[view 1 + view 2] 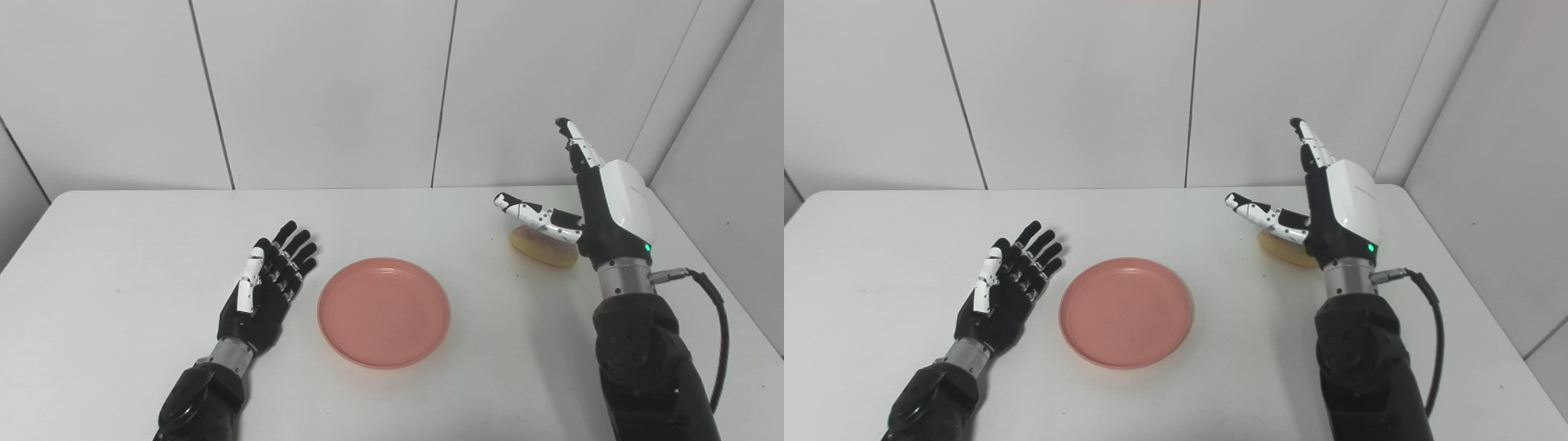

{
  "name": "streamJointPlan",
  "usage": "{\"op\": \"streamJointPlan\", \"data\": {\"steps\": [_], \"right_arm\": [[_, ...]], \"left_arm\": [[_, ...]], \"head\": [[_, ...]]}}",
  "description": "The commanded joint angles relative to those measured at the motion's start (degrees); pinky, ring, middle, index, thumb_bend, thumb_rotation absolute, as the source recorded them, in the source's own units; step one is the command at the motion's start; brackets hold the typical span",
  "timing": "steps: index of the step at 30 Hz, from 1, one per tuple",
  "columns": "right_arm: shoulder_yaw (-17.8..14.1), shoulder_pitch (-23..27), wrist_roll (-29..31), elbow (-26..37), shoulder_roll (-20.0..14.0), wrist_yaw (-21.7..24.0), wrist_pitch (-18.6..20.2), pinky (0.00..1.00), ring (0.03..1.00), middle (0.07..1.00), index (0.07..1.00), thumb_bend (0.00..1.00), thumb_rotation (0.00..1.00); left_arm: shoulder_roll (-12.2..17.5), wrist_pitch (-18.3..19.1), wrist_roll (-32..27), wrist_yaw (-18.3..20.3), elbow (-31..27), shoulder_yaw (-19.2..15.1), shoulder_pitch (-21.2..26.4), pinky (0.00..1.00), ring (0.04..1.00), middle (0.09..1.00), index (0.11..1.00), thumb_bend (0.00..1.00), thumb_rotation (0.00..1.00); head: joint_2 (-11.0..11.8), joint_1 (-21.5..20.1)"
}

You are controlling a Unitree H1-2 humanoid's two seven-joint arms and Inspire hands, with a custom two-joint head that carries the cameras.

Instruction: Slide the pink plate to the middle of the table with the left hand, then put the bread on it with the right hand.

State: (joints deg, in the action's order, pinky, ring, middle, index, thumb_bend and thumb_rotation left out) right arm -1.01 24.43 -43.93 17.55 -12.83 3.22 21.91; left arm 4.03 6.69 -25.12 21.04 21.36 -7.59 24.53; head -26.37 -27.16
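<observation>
The pink plate [384,311] lies empty near the middle of the white table [122,257]. My left hand [269,282] rests palm up just left of the plate, fingers spread, open and empty, not touching it. The bread [544,246], a round tan bun, lies at the right of the table. My right hand [603,202] is raised upright beside and above the bread, fingers straight up and thumb stretched out over it, open and holding nothing. The hand partly hides the bread in the right eye view [1283,250].
White wall panels [318,92] stand right behind the table's far edge. A black cable [716,318] loops from my right wrist near the table's right edge.
</observation>
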Motion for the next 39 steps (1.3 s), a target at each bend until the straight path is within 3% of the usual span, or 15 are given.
{"op": "streamJointPlan", "data": {"steps": [1, 7, 14, 18, 25, 39], "right_arm": [[-0.6, 2.69, -1.45, 0.22, -2.38, 0.31, 1.25, 0.76, 0.867, 0.91, 0.933, 0.86, 0.49], [-0.5, 5.12, -4.06, -2.54, -6.25, 6.82, 4.76, 0.74, 0.886, 0.956, 0.985, 0.91, 0.49], [-1.16, 7.86, -7.04, -7.74, -8.62, 13.09, 4.99, 0.75, 0.888, 0.961, 0.989, 0.98, 0.46], [-0.51, 8.78, -6.53, -11.12, -10.45, 14.03, 4.92, 0.74, 0.877, 0.95, 0.975, 1.0, 0.48], [-0.48, 10.06, -2.22, -16.99, -11.99, 13.54, 4.55, 0.79, 0.902, 0.961, 0.97, 1.0, 0.4], [3.29, 11.93, 3.24, -26.46, -14.2, 12.65, 4.79, 0.84, 0.927, 0.964, 0.966, 1.0, 0.46]], "left_arm": [[0.71, 1.26, 0.29, -0.45, 2.52, -0.15, -1.35, 0.98, 0.942, 0.944, 0.937, 0.32, 1.0], [1.26, 2.1, -0.37, 0.07, 2.77, -0.54, -1.06, 0.99, 0.948, 0.953, 0.948, 0.31, 1.0], [1.66, 1.98, -1.32, 0.68, 3.41, -0.6, -0.75, 1.0, 0.96, 0.964, 0.959, 0.31, 1.0], [1.57, 2.66, -1.53, 0.13, 3.07, -0.89, -0.7, 1.0, 0.951, 0.957, 0.952, 0.31, 1.0], [1.75, 3.25, -2.16, 0.33, 2.92, -0.84, -0.71, 1.0, 0.956, 0.963, 0.957, 0.31, 1.0], [1.89, 3.09, -2.33, 0.54, 2.81, -0.55, -0.95, 1.0, 0.963, 0.969, 0.959, 0.31, 1.0]], "head": [[-0.1, -0.01], [-0.07, -1.23], [-0.33, -1.43], [-0.43, -1.22], [-0.48, -1.21], [-0.95, -0.61]]}}
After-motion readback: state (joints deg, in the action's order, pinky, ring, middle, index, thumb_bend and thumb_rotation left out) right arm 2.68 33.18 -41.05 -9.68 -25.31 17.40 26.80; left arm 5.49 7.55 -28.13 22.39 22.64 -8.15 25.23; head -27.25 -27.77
